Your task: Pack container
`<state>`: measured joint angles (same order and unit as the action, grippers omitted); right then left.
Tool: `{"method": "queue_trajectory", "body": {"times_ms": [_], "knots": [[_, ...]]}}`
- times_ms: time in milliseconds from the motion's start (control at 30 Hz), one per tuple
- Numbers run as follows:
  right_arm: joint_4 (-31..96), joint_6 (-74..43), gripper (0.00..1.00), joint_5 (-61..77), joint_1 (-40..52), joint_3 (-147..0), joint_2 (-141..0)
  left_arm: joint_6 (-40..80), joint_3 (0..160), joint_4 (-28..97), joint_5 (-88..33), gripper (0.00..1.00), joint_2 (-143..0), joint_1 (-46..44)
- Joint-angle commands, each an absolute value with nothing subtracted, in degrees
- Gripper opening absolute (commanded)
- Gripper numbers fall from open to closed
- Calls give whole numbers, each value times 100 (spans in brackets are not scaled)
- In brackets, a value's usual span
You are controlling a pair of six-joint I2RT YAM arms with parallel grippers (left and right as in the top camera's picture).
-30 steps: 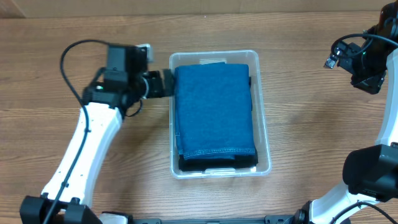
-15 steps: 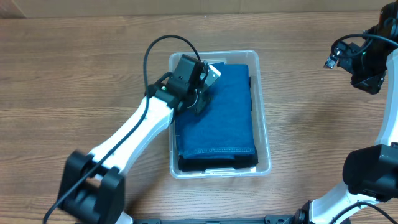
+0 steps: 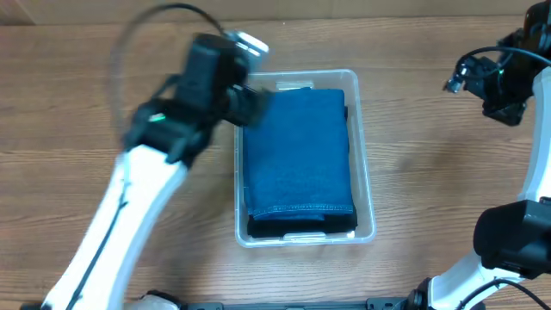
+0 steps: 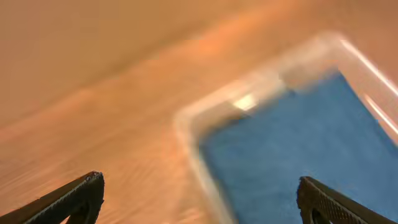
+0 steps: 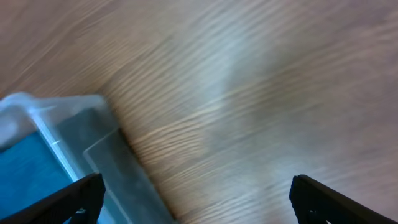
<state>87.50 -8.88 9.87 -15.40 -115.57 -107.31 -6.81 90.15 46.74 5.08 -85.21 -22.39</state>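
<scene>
The clear plastic container [image 3: 363, 155] stands in the middle of the table with folded blue jeans [image 3: 298, 155] filling it. My left gripper [image 3: 251, 105] is open and empty above the container's far-left corner, blurred by motion. In the left wrist view the container's corner [image 4: 186, 121] and the jeans [image 4: 298, 149] show between the spread fingers [image 4: 81, 196]. My right gripper [image 3: 504, 110] is open and empty, raised at the far right, well away from the container. The right wrist view shows the container [image 5: 118, 168] at the lower left.
The wooden table [image 3: 430, 172] surrounds the container on all sides. My left arm [image 3: 129, 215] crosses the table's left half. The right arm's base [image 3: 508, 241] stands at the lower right.
My left gripper has lifted off the jeans and swung back up and left toward the container's far-left corner. The right arm has barely moved.
</scene>
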Motion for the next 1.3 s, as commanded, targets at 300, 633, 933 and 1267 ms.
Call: {"method": "queue_trajectory", "body": {"times_ms": [300, 633, 933, 1267], "knots": [[8066, -628, 100, 639, -1, -11592, -10621, 1142, 9100, 5968, 314, 100, -8355, 1135], [6729, -749, 100, 386, 5, -9384, -7822, 316, 6211, 4851, -620, 100, -5218, 1208], [5000, -749, 100, 283, -5, -4141, -3282, 600, 4803, 5081, -550, 100, -3109, 1208], [6165, -749, 100, 281, -5, -3719, -3103, 600, 4803, 5983, -552, 100, -3122, 1208]]}}
